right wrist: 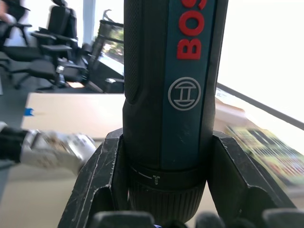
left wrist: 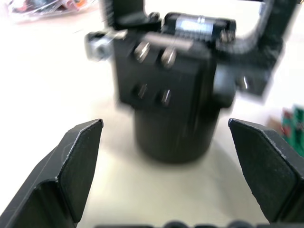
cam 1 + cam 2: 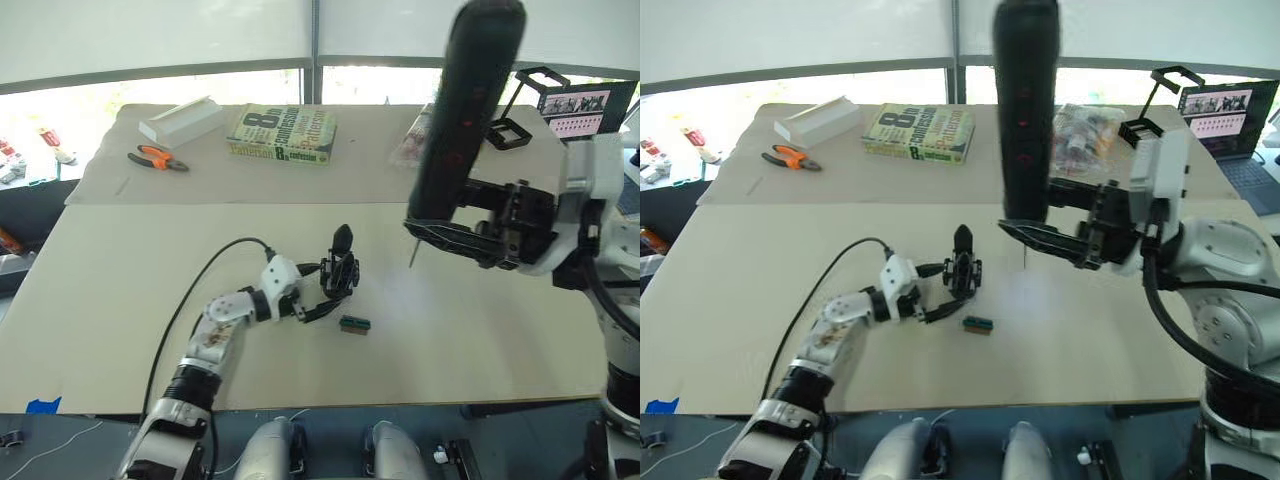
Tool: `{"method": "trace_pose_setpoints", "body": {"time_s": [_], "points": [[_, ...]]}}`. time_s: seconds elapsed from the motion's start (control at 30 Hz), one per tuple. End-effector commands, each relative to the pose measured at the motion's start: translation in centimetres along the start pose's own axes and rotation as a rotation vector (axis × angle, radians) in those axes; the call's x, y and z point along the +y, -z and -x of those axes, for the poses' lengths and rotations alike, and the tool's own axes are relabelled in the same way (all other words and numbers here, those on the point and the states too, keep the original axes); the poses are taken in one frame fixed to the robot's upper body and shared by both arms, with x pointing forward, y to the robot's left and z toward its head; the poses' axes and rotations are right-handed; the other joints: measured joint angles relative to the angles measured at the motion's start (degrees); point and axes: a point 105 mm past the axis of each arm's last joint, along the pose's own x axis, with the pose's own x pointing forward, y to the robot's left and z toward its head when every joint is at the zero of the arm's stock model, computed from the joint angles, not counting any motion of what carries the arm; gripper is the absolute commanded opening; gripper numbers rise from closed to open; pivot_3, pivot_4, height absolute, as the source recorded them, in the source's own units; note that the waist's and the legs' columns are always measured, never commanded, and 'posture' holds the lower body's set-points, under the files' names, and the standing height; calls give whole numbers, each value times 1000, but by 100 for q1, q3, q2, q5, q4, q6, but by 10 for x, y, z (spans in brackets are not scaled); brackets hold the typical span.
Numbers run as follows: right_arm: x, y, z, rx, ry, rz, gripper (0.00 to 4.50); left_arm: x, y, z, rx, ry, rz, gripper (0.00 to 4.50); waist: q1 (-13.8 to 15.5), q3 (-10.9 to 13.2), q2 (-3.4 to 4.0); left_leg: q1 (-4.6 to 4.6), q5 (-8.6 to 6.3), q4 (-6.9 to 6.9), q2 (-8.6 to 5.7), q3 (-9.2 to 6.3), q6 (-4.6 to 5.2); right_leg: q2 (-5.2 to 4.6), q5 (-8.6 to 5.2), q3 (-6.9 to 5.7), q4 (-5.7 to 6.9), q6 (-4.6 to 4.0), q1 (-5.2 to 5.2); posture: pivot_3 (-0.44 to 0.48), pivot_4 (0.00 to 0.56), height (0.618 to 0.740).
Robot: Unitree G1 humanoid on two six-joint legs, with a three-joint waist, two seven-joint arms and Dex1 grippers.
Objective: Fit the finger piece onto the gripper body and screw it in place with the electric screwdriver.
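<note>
- Two grippers in play. Centre-left of the head view, the left gripper (image 3: 325, 290) has its fingers spread wide around the gripper body (image 3: 340, 272), flanking it with a gap each side, gripping nothing.
- Best to close on that round base first, I'd say, so it can't twist.
- Gripper body: black, boxy middle, four screw heads, upright pointed finger piece (image 3: 342, 238) on top.
- Right of centre, the right gripper (image 3: 455, 238) is clamped on the electric screwdriver (image 3: 465, 110), upright, bit (image 3: 413, 252) clear of the table (image 3: 120, 290); line it up squarely over a screw.
</note>
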Motion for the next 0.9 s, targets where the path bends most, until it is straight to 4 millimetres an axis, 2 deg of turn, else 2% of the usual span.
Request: {"method": "trace_pose_setpoints", "body": {"time_s": [0.03, 0.1, 0.17, 0.23, 0.3, 0.37, 0.47, 0.57, 0.77, 0.9], "points": [[-2, -10, 28, 4, 98, 73, 1907, 3, -1, 37, 2, 32, 36, 4479, 13, 2, 0, -1, 0, 0, 0, -1, 0, 0, 0, -1, -1, 0, 1, 0, 150, 740], [-7, 5, 60, 80, 212, 71, 1907, 9, -1, 73, 33, 35, 1, 4479, 41, 6, -1, -2, -1, 1, 0, 1, 1, -1, 0, 0, -2, 1, -1, 0, 150, 740], [-6, 13, 82, 128, 285, 73, 1907, 23, -1, 102, 65, -19, -27, 4479, 51, 18, 8, -5, -2, 2, -1, 1, 2, 0, -1, -1, -5, 2, -1, 0, 150, 740], [-4, 16, 95, 154, 331, 78, 1907, 33, -1, 124, 82, -64, -19, 4479, 65, 25, 17, -9, -2, 3, -3, 3, 2, -3, 2, 2, -4, 7, -6, 0, 150, 740], [-2, 22, 107, 183, 362, 77, 1907, 29, 4, 140, 138, -26, -13, 4479, 69, 27, 18, -8, -7, 3, -3, 2, -8, -3, 3, 2, -3, 9, -7, 0, 150, 740], [1, 26, 112, 191, 373, 71, 1907, 20, 2, 145, 152, 48, 13, 4479, 58, 28, 20, -5, -11, 2, -2, 1, -14, -2, 3, 3, -3, 9, -8, 0, 150, 740], [10, 28, 101, 162, 328, 59, 1907, 14, -11, 135, 103, 89, -8, 4479, 63, 34, 19, -5, -17, 2, -2, 1, -24, -2, 2, 6, -4, 10, -12, 0, 150, 740], [21, 23, 69, 75, 234, 41, 1907, -1, -22, 113, 54, 170, -43, 4479, 54, 36, 20, -5, -16, 3, -2, -1, -28, -3, 3, 8, -2, 9, -8, 0, 150, 740], [46, 19, 14, -59, 79, 28, 1907, -34, -21, 74, 68, 293, -107, 4479, 45, 39, 18, -7, 1, 1, -1, 0, -10, 15, 2, 11, 1, 5, -9, 0, 150, 740], [57, 26, -6, -105, -2, -2, 1907, -40, -21, 42, 40, 297, -129, 4479, 101, 41, 14, -9, 3, 7, -5, 0, -7, 15, 2, 6, 0, 6, -4, 0, 150, 740]]}}
